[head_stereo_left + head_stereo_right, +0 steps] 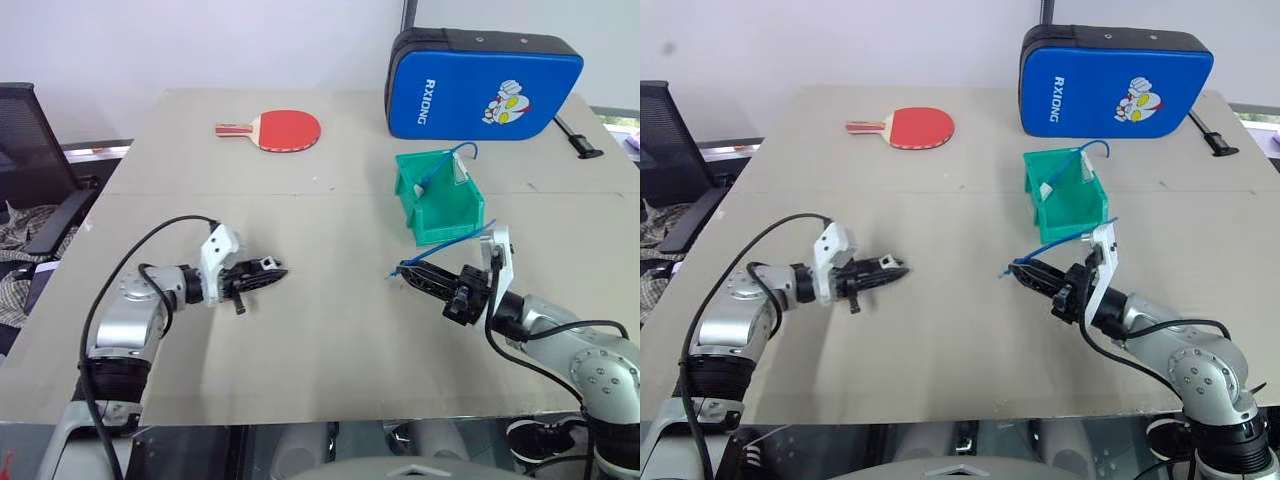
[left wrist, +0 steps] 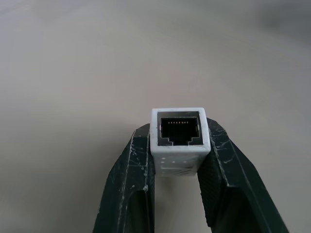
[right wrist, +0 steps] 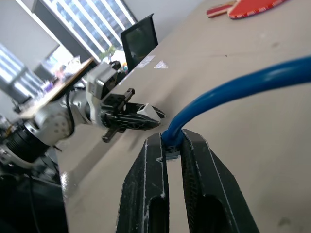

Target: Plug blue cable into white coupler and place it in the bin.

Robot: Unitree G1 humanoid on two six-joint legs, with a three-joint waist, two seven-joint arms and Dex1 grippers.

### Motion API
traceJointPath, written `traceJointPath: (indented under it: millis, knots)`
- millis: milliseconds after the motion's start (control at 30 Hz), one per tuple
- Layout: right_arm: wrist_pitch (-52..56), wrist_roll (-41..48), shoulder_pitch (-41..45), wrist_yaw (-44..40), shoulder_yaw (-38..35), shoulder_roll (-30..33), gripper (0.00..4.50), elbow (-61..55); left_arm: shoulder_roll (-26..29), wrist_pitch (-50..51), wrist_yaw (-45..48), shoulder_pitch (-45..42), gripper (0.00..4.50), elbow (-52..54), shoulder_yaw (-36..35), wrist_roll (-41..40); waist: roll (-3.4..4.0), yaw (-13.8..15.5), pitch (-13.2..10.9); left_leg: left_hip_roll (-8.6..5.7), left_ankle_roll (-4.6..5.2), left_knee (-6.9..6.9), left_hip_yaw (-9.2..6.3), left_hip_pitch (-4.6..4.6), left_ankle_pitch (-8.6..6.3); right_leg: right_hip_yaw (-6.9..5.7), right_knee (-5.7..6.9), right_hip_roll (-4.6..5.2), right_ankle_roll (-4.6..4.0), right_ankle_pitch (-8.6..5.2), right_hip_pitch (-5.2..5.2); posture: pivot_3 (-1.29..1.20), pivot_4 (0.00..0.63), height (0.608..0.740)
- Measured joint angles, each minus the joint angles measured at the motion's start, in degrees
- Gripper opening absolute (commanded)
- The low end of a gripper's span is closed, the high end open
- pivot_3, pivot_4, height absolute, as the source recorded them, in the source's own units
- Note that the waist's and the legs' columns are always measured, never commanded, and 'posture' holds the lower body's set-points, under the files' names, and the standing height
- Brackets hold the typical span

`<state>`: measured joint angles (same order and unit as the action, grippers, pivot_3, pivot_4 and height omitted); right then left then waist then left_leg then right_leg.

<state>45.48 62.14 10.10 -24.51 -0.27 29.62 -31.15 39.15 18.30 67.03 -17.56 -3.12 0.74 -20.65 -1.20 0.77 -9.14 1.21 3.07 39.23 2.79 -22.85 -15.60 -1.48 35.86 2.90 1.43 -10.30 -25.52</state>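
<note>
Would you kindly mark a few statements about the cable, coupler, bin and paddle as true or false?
1. The left gripper holds the small white boxy plastic coupler. True.
2. The thin bright blue cable is already plugged into the coupler. False: the two are apart.
3. The right gripper clamps the cable near its end. True.
4. The small green plastic bin stands on the red table-tennis paddle. False: it stands apart on the table.

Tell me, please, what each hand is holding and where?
Left hand pinches the coupler by its sides; right hand grips the cable just behind its plug.
</note>
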Motion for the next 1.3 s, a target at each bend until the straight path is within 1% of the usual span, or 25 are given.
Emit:
traceJointPath:
  millis: [100,167,233,300,500,600,667,800,933,1200,1300]
  knots:
    - [-0.9,-4.2,5.2,-2.2,2.5,0.1,0.0,0.6,-3.0,1.5,-0.7,-1.5,0.6,4.4,5.2,1.1,0.0,0.0,0.0,-0.01,0.0,0.0,-0.01,0.04,0.0,0.02,0.01,-0.07,0.0,0.0,0.02,0.0,0.15,0.731]
    - [-1.1,-6.7,7.1,-3.5,4.4,-0.1,0.0,1.7,-5.3,1.6,-1.8,-2.5,0.6,4.7,8.4,2.4,-0.02,0.0,0.0,0.01,0.0,-0.01,-0.06,0.02,0.0,0.02,0.01,-0.16,-0.03,0.01,0.01,0.0,0.15,0.731]
    - [-1.4,-10.4,8.7,-4.9,7.3,-0.5,0.0,3.7,-8.2,0.8,-3.5,-4.0,0.6,3.4,12.1,5.5,-0.02,0.0,0.0,0.0,0.0,-0.03,-0.08,0.0,0.0,0.01,0.04,-0.21,0.0,0.11,0.0,0.0,0.15,0.731]
    - [-1.8,-13.1,9.1,-6.0,9.1,-0.7,0.0,4.7,-10.7,-0.1,-5.0,-5.5,0.6,1.5,14.1,7.5,-0.02,0.0,0.0,0.0,0.0,-0.03,-0.11,-0.01,0.0,0.0,0.03,-0.23,0.0,0.24,0.0,0.0,0.15,0.731]
    - [-2.7,-18.3,8.0,-6.5,10.6,-1.0,0.0,4.8,-14.7,-3.9,-6.9,-8.0,0.6,-3.1,18.1,12.2,-0.02,0.0,0.0,0.0,0.0,-0.02,-0.07,-0.02,0.0,0.04,0.01,-0.21,0.02,0.24,0.0,0.0,0.15,0.731]
    - [-2.6,-19.5,6.4,-6.5,10.9,-1.4,0.0,4.7,-15.0,-5.6,-6.9,-8.7,0.6,-4.5,18.6,13.2,-0.02,0.0,0.0,0.0,0.01,-0.01,-0.07,0.0,0.0,0.04,0.02,-0.21,0.03,0.24,0.0,0.0,0.15,0.731]
    - [-2.6,-20.6,6.4,-6.6,10.9,-1.4,0.0,4.7,-15.0,-6.5,-6.7,-9.2,0.6,-5.0,19.0,13.8,-0.02,0.0,0.0,0.01,0.01,0.0,-0.08,0.02,0.01,0.04,0.02,-0.21,0.18,0.14,0.01,0.0,0.15,0.731]
    - [-3.2,-23.9,7.1,-8.4,12.3,-0.2,0.0,5.8,-15.0,-7.5,-5.8,-9.3,0.6,-5.7,19.0,13.9,-0.02,0.0,0.0,0.01,0.01,0.01,-0.06,0.03,0.01,0.04,0.03,-0.21,0.17,0.12,0.02,0.0,0.15,0.731]
    - [-4.1,-28.3,9.0,-11.7,14.4,0.8,0.0,9.4,-14.9,-8.6,-4.6,-10.0,0.6,-6.9,19.1,14.3,-0.02,0.0,0.0,0.0,0.01,0.01,-0.06,0.03,0.01,0.04,0.03,-0.21,0.15,0.16,0.02,0.0,0.15,0.731]
    - [-11.9,-37.9,14.3,-20.5,19.6,4.2,0.0,14.0,-15.4,-9.3,-2.9,-11.6,0.6,-9.3,19.1,14.4,-0.02,0.0,0.1,-0.01,0.01,0.03,-0.07,0.1,0.01,0.03,0.03,-0.21,0.18,0.14,0.09,0.0,0.15,0.731]
    - [-13.4,-39.3,15.3,-22.6,20.2,4.9,0.0,15.1,-15.4,-9.5,-2.7,-11.6,0.6,-9.4,19.1,14.5,-0.02,0.0,0.1,-0.01,0.01,0.04,-0.07,0.12,0.01,0.03,0.03,-0.21,0.19,0.13,0.1,0.0,0.15,0.731]
